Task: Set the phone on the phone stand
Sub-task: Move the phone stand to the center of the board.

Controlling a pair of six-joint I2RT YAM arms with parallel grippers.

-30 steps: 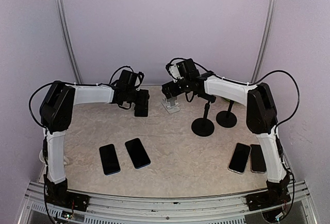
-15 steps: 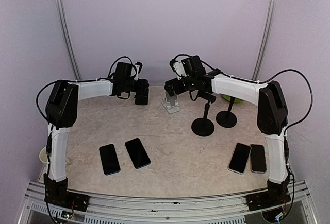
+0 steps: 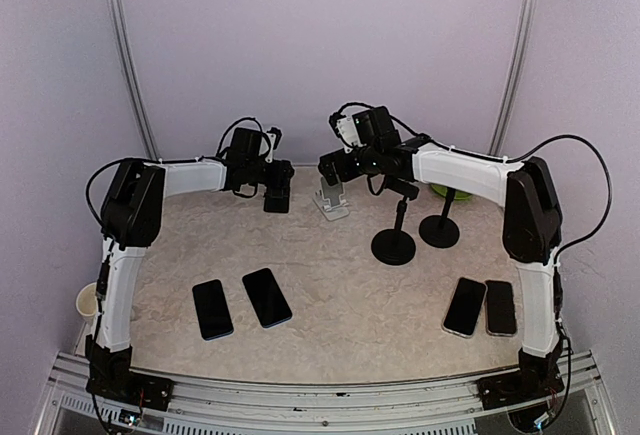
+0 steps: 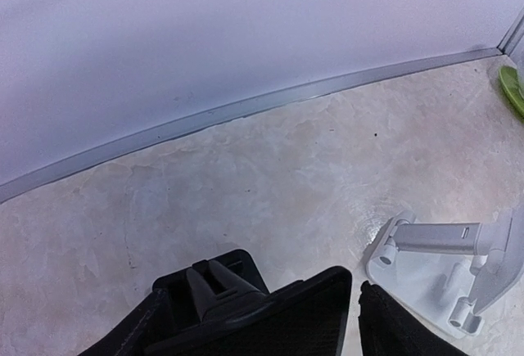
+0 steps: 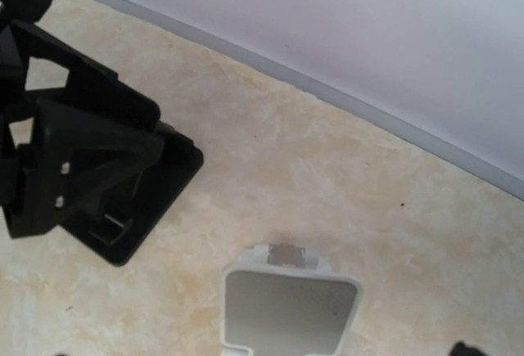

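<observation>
The left gripper [image 3: 274, 187] is opening its fingers around a black phone stand just left of the white phone stand [image 3: 330, 201], apart from it. The black stand is standing on its base on the table [image 3: 340, 285]. The left arm is setting it in place there.

The right gripper [image 3: 338, 168] is hovering right at the top of the white stand. It is wide open and empty, and it is crowding the approach. Bare table is lying between the black stand and the white one. The wall [image 3: 320, 55] is running close behind the white stand, and two black stands [image 3: 394, 245] are sitting to its right.
</observation>
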